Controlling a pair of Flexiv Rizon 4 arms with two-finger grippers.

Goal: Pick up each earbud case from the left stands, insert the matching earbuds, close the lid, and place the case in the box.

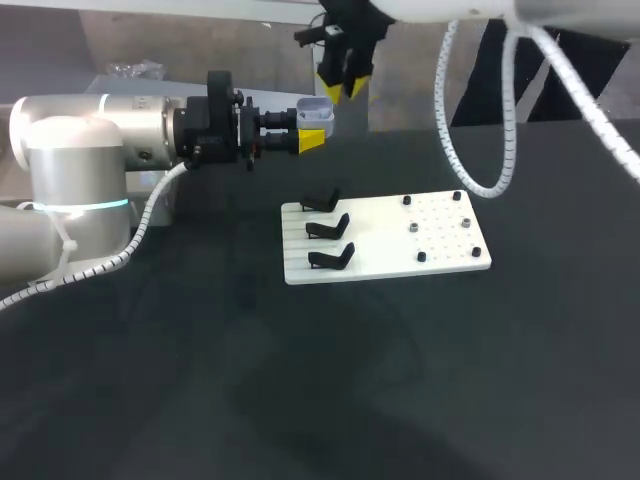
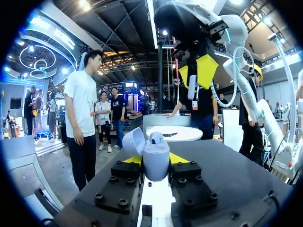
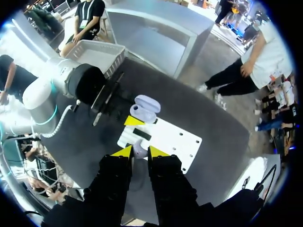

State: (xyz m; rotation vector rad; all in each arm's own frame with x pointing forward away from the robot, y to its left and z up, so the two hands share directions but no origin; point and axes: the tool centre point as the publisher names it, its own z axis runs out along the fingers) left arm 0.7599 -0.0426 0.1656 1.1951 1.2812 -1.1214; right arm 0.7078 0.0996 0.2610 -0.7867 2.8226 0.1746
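The earbud case point(image 1: 314, 110) hangs in the air over the far part of the table point(image 1: 300, 400), beyond the far left corner of the white board point(image 1: 400, 255). Its lid stands open, tilted back to the far side, and what looks like one white earbud point(image 2: 156, 138) sits in the mouth of the body. Our left gripper point(image 2: 156, 163) has the body clamped, a yellow tip pressed to each side; its arm comes in level from the left.

Just above the case, and apart from it, our right gripper point(image 3: 138, 153) points down. Its fingers are nearly closed and pinch a second small white earbud point(image 2: 191, 90) between the yellow tips.

On the board's left part three black stands point(image 1: 328, 228) sit in a row from far to near. Small dark pegs point(image 1: 421, 257) dot its right part. A pale box point(image 3: 111, 47) lies at the far left, behind our left arm.
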